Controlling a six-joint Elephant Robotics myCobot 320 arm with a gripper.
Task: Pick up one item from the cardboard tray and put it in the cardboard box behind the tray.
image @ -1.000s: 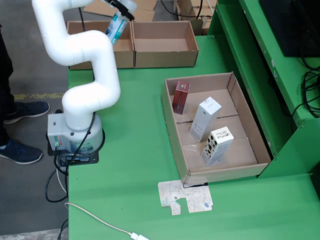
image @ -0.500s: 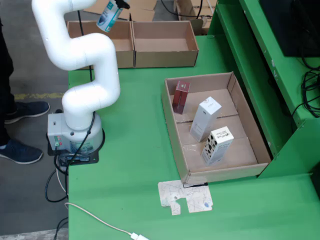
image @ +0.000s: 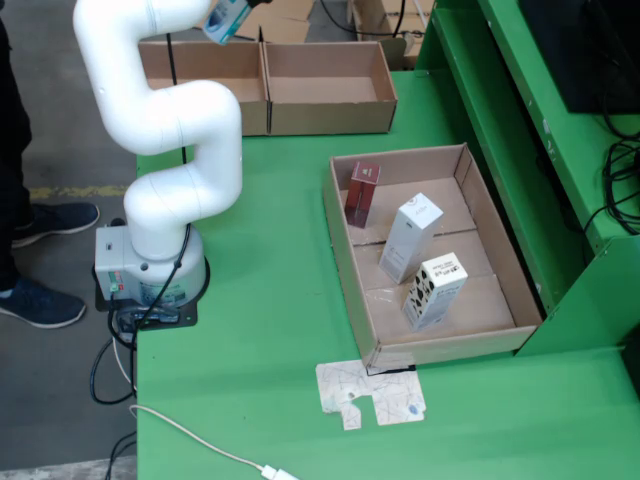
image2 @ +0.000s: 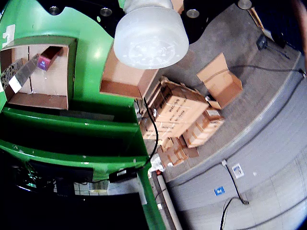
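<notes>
Your gripper, top left of fixed view, grips a light, smooth, probably slippery bottle; jaws' opening not visible, hold w/ care.

— What does the arm look like?
— Glossy white throughout, built of thick rounded tube segments with bulbous elbow joints.
— And the base?
— A grey block under the lowest white joint, carrying small coloured marks on its near face, set on a dark plate.
— Any cables?
— Black cables loop out beneath the base, and a thin dark one runs up along the arm.
— The gripper end?
— In the fixed view it is cut off by the top edge; the riding view shows dark metal with round screw heads.
</notes>
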